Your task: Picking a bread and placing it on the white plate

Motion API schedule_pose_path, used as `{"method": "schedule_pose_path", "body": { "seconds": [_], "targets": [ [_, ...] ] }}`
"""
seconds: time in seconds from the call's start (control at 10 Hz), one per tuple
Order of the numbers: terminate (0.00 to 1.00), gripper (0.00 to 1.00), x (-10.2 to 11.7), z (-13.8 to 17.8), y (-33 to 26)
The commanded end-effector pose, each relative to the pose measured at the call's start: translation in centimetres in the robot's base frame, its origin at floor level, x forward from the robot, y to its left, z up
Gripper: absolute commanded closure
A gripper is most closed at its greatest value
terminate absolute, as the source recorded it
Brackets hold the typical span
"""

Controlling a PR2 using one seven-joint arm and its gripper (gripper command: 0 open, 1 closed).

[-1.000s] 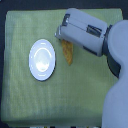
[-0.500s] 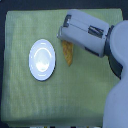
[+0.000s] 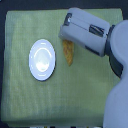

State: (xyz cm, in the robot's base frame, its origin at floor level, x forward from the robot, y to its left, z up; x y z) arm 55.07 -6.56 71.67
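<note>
1. bread (image 3: 69, 54), golden-brown and elongated, lies on a pale green cloth (image 3: 30, 105) that covers the worktop, its long axis running roughly up and down the exterior view.
2. the loaf's upper end is hidden under the robot's grey-and-white hand (image 3: 67, 39); only the lower, tapered part shows below it.
3. the white plate (image 3: 42, 59) sits on the cloth toward the exterior view's left of the loaf, near it but apart, with a strip of green visible between the rim and the crust. nothing rests on the plate.
4. the arm (image 3: 117, 75) enters from the exterior view's right edge, a broad pale limb rising from the lower right corner, then bending at a dark joint so the forearm casing slants up and leftward across the top of the cloth.
5. the hand points down at the loaf's top end; its fingers are covered by the casing, so whether it is clenched, released or grasping the bread cannot be told.
</note>
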Motion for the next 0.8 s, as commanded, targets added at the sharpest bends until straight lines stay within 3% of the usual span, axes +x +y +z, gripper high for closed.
{"method": "schedule_pose_path", "body": {
  "seconds": [0.0, 0.2, 0.7],
  "targets": [
    [0.00, 1.00, 0.1, 1.8, -1.1],
    [0.00, 1.00, -1.2, 5.0, -2.4],
    [0.00, 1.00, -3.4, 13.4, 0.8]
  ]
}}
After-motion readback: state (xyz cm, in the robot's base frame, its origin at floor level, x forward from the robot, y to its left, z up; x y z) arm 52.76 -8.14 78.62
